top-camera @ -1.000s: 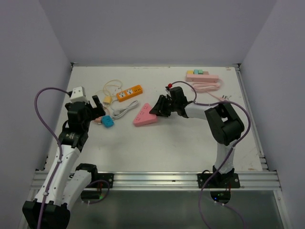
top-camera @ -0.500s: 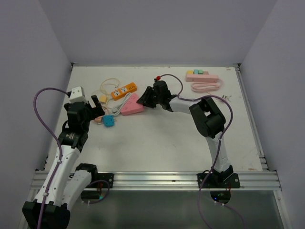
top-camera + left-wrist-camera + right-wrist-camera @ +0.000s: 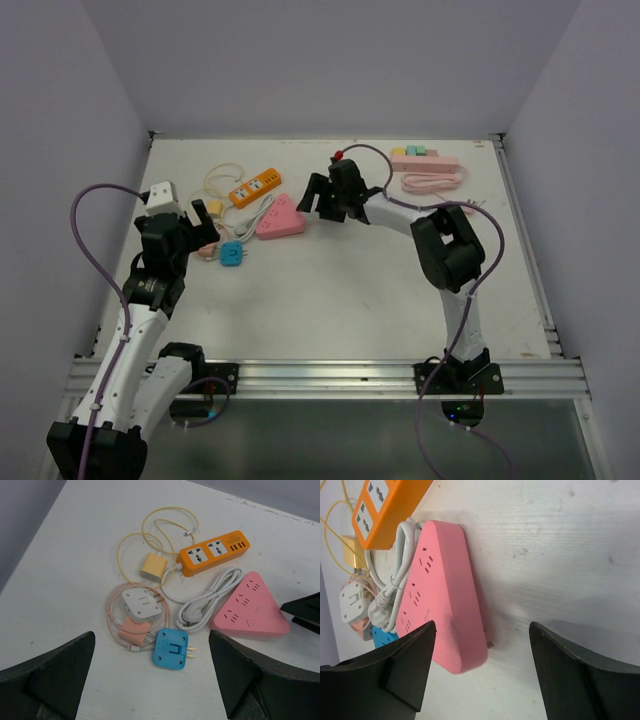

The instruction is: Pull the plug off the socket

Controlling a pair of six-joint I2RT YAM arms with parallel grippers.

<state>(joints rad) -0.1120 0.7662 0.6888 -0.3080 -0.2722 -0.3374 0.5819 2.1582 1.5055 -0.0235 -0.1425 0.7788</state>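
Observation:
A pink triangular socket (image 3: 280, 218) lies flat at the table's middle left; nothing is plugged into it. It also shows in the left wrist view (image 3: 250, 607) and the right wrist view (image 3: 442, 605). My right gripper (image 3: 315, 195) is open and empty at the socket's right edge (image 3: 482, 645). My left gripper (image 3: 206, 216) is open and empty, hovering over a blue adapter (image 3: 171, 649). An orange power strip (image 3: 255, 188) lies behind the socket. A pink power strip (image 3: 425, 160) at the back right carries small coloured plugs (image 3: 415, 151).
A coiled white cable with its plug (image 3: 205, 605) lies between the orange strip and the pink socket. A yellow charger (image 3: 152, 567), a white adapter (image 3: 141, 604) and a salmon plug (image 3: 134, 629) lie nearby. A pink cable (image 3: 435, 182) lies at the back right.
My right gripper swept left and away, pushing the pink triangular socket against the white cable and orange strip, which shifted left. The left arm has barely moved.

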